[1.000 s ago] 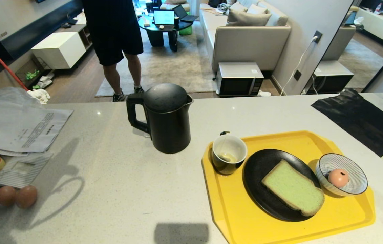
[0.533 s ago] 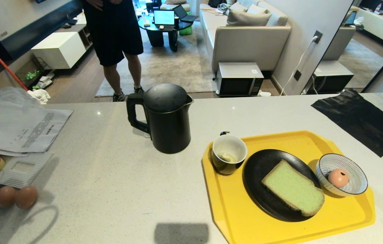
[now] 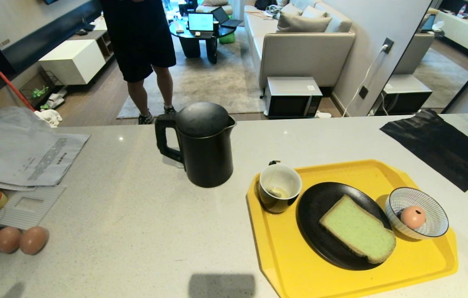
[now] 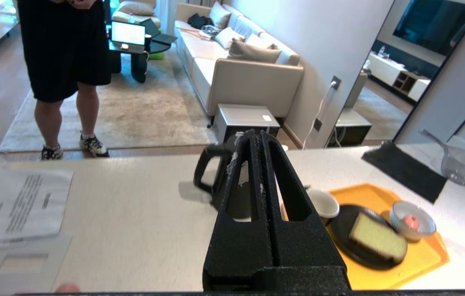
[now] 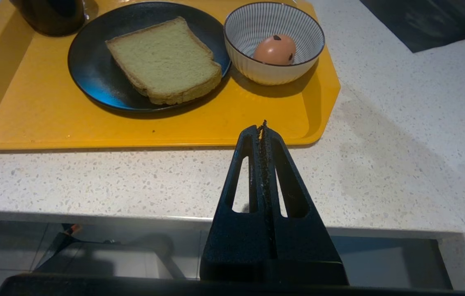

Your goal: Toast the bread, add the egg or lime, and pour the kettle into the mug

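The black kettle (image 3: pixel 205 145) stands mid-counter, handle to the left. On the yellow tray (image 3: pixel 283 265) sit the black mug (image 3: pixel 279 188) with a white inside, a black plate with the pale green bread (image 3: pixel 358 229), and a striped bowl holding the pinkish egg (image 3: pixel 413 217). No lime shows. Neither arm appears in the head view. My left gripper (image 4: pixel 255 133) is shut and empty, held back above the counter and facing the kettle (image 4: pixel 209 176). My right gripper (image 5: pixel 262 125) is shut and empty near the counter's front edge, short of the tray (image 5: pixel 232 127), with bread (image 5: pixel 164 59) and egg (image 5: pixel 275 49) beyond.
Papers (image 3: pixel 22 157) and two brown eggs (image 3: pixel 20 240) lie at the counter's left end. A black cloth (image 3: pixel 440 147) lies at the right rear, a glass bowl (image 4: pixel 464 166) past it. A person (image 3: pixel 140 49) stands on the floor behind the counter.
The arm's shadow on the counter's left part slid down toward the front edge and has almost left the picture. Kettle, tray and dishes have not moved.
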Available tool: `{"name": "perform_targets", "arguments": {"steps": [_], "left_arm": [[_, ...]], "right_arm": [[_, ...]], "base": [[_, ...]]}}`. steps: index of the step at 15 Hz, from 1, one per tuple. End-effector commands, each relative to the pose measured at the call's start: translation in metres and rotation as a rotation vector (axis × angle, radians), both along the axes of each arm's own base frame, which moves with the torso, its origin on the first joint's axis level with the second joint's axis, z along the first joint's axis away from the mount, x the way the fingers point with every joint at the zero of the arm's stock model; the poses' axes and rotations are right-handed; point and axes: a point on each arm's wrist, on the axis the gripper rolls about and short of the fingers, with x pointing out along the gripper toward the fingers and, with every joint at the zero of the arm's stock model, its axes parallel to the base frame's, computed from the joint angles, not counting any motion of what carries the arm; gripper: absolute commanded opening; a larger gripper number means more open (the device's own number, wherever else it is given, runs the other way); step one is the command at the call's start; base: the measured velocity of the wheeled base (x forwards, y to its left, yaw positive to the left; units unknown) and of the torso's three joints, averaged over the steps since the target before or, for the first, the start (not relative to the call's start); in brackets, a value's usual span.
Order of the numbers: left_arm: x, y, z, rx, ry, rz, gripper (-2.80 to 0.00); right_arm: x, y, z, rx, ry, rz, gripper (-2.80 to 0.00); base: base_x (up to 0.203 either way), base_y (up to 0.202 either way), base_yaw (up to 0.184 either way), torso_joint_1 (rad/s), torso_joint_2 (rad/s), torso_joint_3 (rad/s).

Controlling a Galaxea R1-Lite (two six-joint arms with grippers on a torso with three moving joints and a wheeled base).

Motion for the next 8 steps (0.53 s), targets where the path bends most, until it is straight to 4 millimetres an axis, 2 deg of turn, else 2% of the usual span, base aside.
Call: {"name": "perform_targets", "arguments": {"steps": [1,4,6,8], "left_arm": [[-0.021,-0.003,-0.025,-0.003,-0.030,0.024,-2.80],[-0.034,-0.011,-0.052,0.022,-0.050,0.021,-2.80],[-0.038,-0.012,-0.085,0.044,-0.044,0.011,-2.80],[-0.017,-0.012,-0.114,0.072,0.041,0.028,-2.80]], "right_arm": [[0.000,0.000,0.000,-0.001,0.001,0.001,-2.80],[0.000,0.000,0.000,-0.001,0.002,0.001,-2.80],[0.000,0.000,0.000,-0.001,0.002,0.001,-2.80],[0.000,0.000,0.000,-0.001,0.002,0.001,-2.80]], "base": [[0.000,0.000,0.000,0.000,0.00,0.000],[0.000,0.000,0.000,0.000,0.00,0.000],[0.000,0.000,0.000,0.000,0.00,0.000],[0.000,0.000,0.000,0.000,0.00,0.000]]}}
